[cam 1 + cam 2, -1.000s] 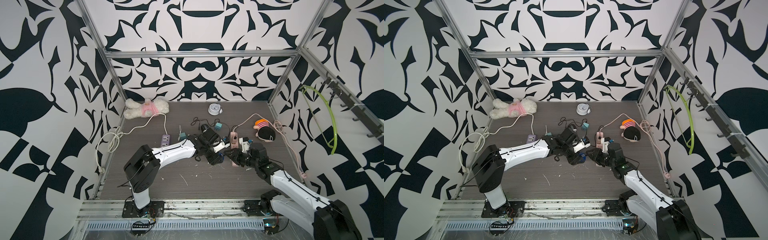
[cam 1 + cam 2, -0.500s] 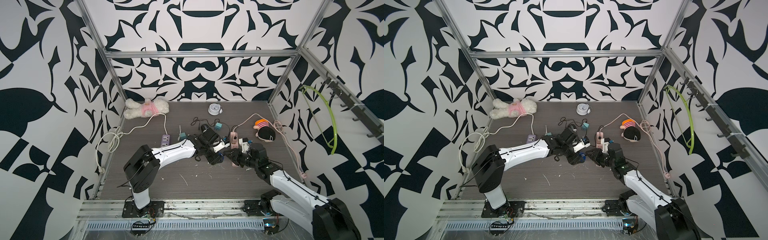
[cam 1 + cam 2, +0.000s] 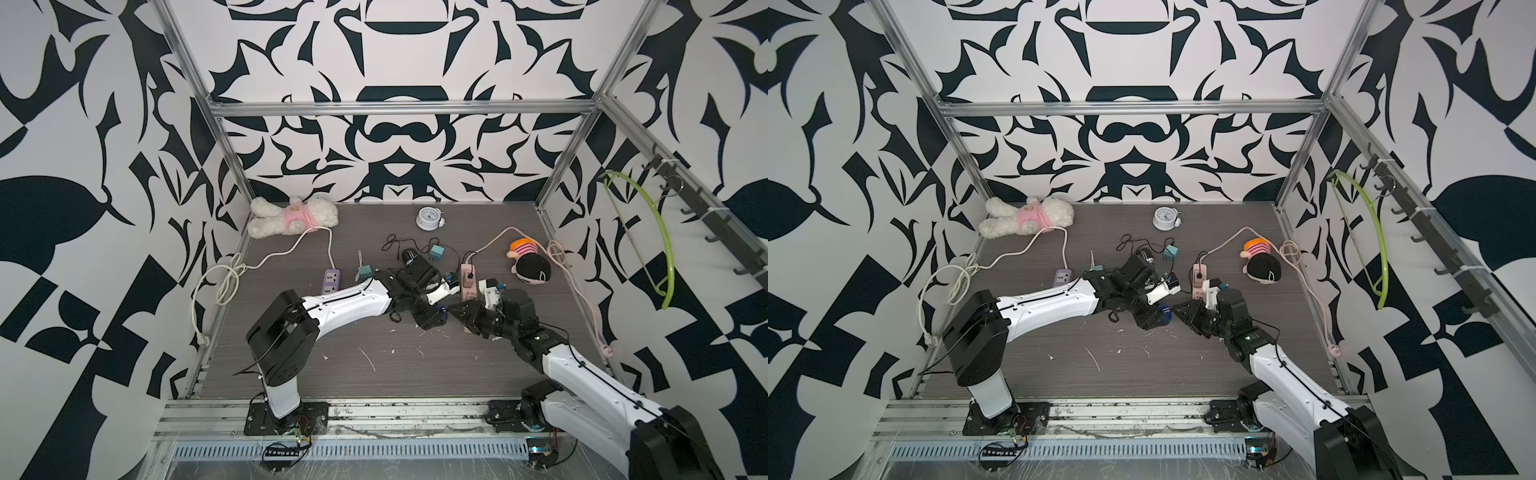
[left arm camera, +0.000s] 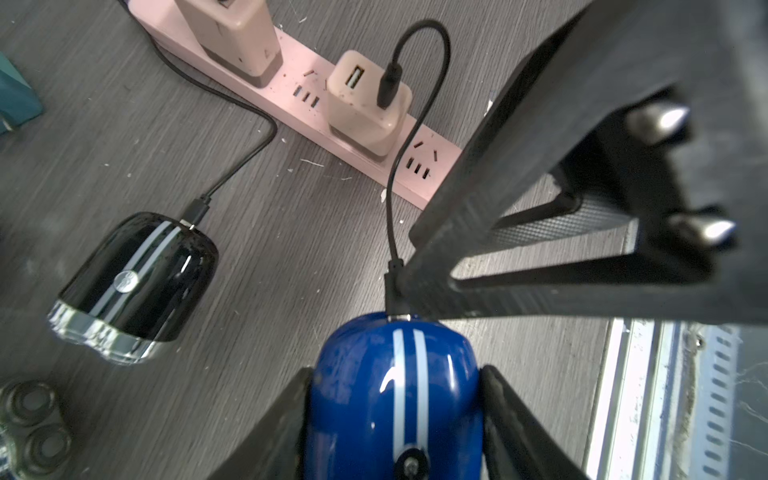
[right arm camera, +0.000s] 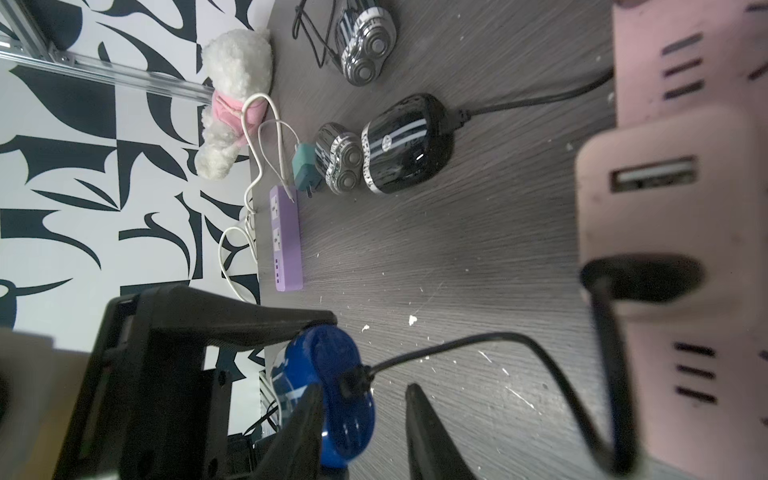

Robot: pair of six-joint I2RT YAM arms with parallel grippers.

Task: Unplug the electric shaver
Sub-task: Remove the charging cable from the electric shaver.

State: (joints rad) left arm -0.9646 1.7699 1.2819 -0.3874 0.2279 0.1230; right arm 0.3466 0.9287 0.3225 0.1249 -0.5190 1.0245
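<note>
We see the left arm (image 3: 345, 305) and right arm (image 3: 582, 374) built alike: white link shells dotted with small dark screws, a thin black cable along each, blocky black joint housings. On the right gripper (image 5: 363, 388), matt black fingers (image 4: 498, 158) are hollow triangular frames carrying two silver screw points.

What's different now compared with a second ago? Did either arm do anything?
Nothing visibly changed. The left end effector still grips the blue shaver, and the right end effector still sits open around the black charging plug, which remains in the shaver. Both arms and the pink power strip kept their places.
</note>
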